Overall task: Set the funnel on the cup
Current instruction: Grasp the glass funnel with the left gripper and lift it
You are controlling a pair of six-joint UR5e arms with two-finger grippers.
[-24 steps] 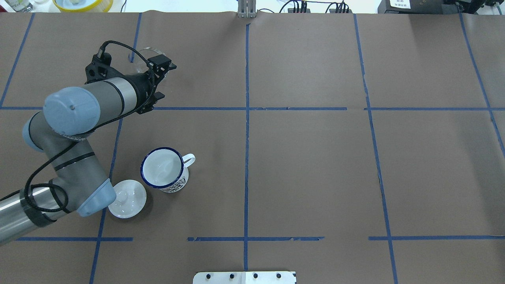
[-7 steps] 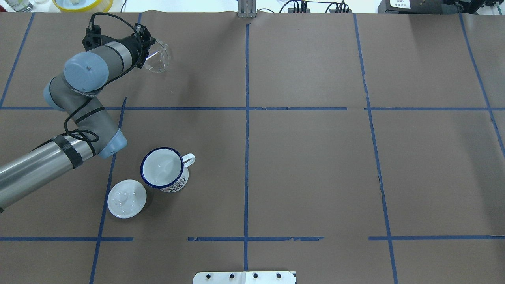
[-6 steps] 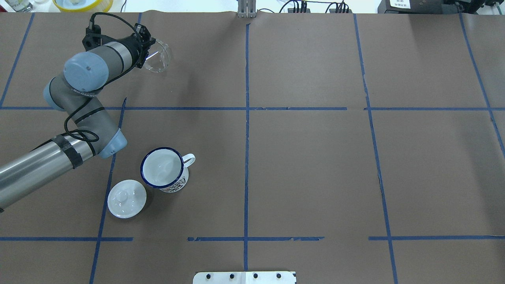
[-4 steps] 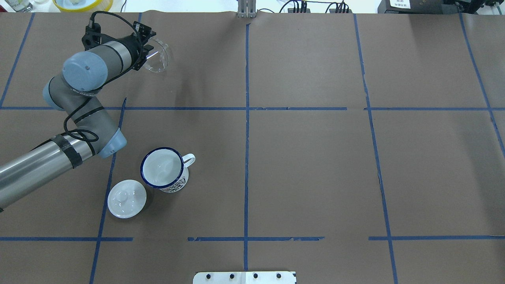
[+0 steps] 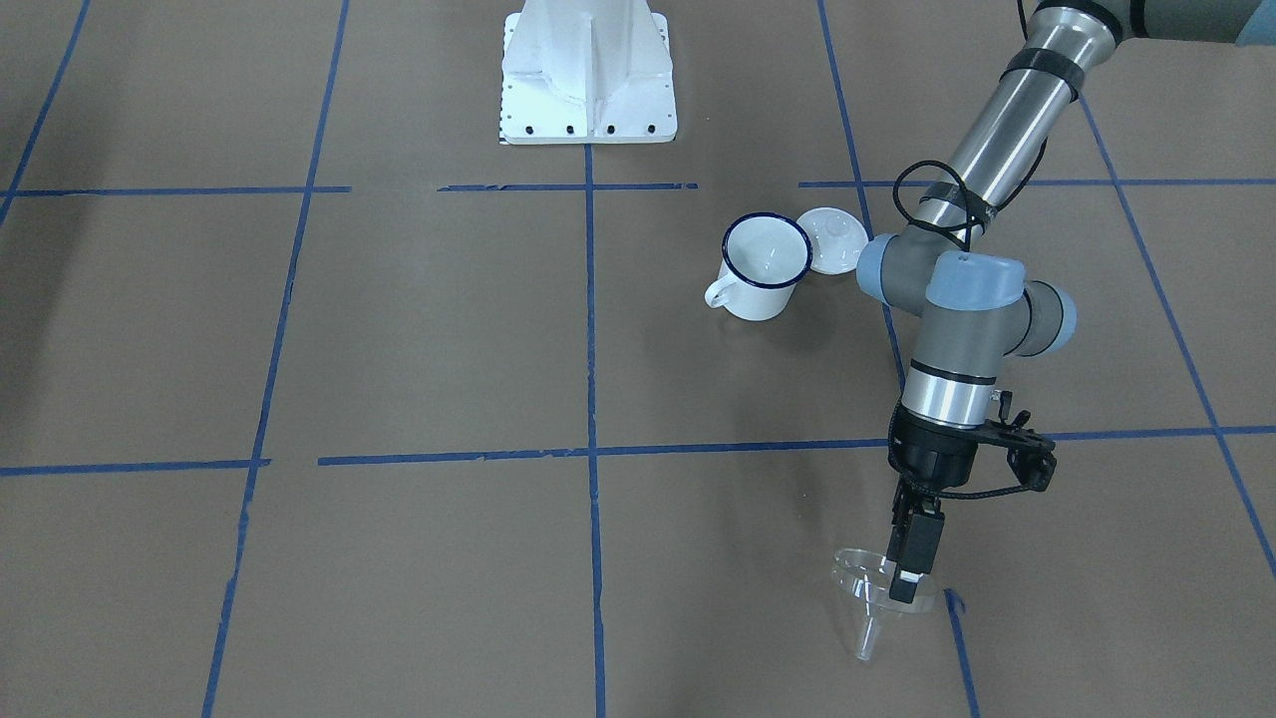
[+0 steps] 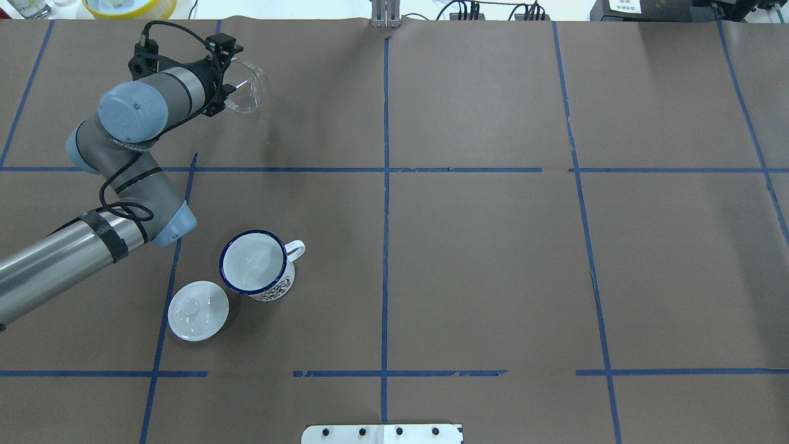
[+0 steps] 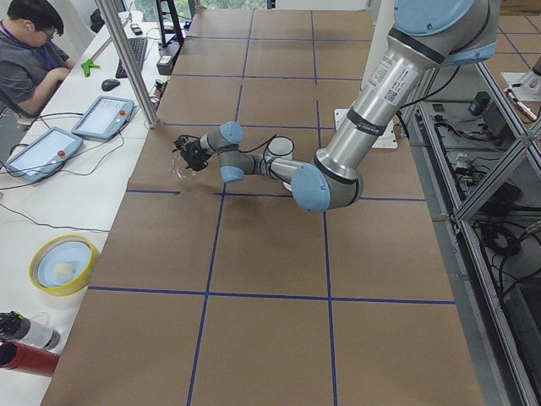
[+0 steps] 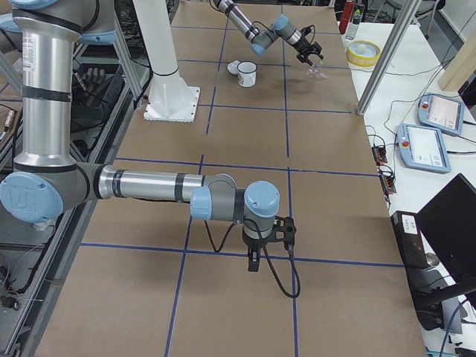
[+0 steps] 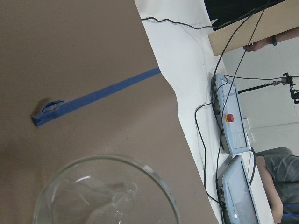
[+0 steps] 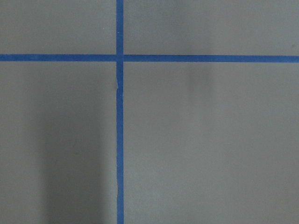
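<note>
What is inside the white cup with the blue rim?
Nothing: the cup shows only its bare white inside. Nothing covers its mouth; the funnel is far away, with the left claw closing on it.

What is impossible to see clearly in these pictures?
1. The funnel spout: in the front view the clear plastic blends with the table, so contact is unclear.
2. The left tool fingers: outside the left wrist view's frame.
3. The cup print: in the overhead view, too small to read.
</note>
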